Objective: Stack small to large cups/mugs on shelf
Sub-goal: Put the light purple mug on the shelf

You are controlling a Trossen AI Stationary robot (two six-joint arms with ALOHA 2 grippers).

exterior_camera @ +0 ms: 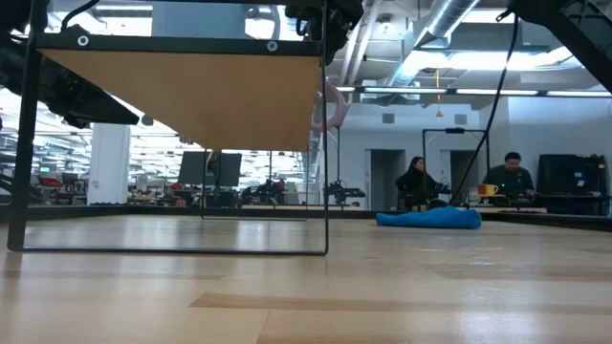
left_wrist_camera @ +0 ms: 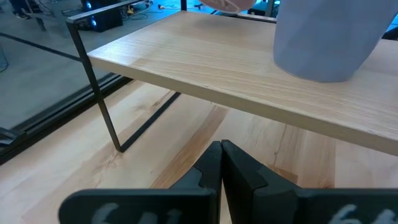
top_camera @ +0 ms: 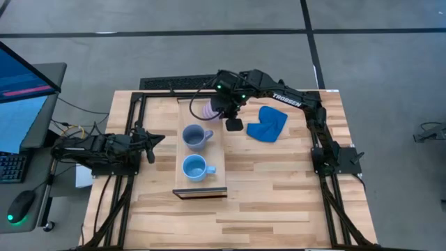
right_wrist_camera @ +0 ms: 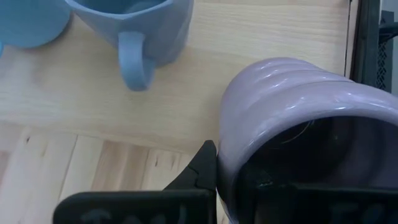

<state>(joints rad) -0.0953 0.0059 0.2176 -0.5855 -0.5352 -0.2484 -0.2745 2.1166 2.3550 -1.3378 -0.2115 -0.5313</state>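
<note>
The light-wood shelf [top_camera: 202, 150] stands on thin black legs on the tabletop. The slate blue mug [top_camera: 196, 137] and the sky blue mug [top_camera: 195, 168] stand upright on their bases on it. My right gripper [top_camera: 221, 111] is over the shelf's far end, shut on the ribbed lilac mug [top_camera: 208, 109], which lies tipped on its side. My left gripper [top_camera: 157, 138] is shut and touches nothing, low beside the shelf's left edge. In the left wrist view its tips [left_wrist_camera: 221, 146] point under the shelf board [left_wrist_camera: 217, 68], with the slate mug [left_wrist_camera: 323, 37] above. My right gripper holds the lilac mug by its rim wall [right_wrist_camera: 227, 155], one finger [right_wrist_camera: 202, 165] outside and the other inside the mouth. The fingers come slanting down from the table's right. The mug is tipped on its side over the shelf's far end; I cannot tell whether it touches the board.
A bright blue cloth [top_camera: 268, 123] lies on the table right of the shelf, under the right arm. A black rail [top_camera: 167, 84] runs along the table's far edge. People sit at desks [exterior_camera: 459, 186] in the room behind. Bare tabletop [top_camera: 279, 202] lies toward the near edge.
</note>
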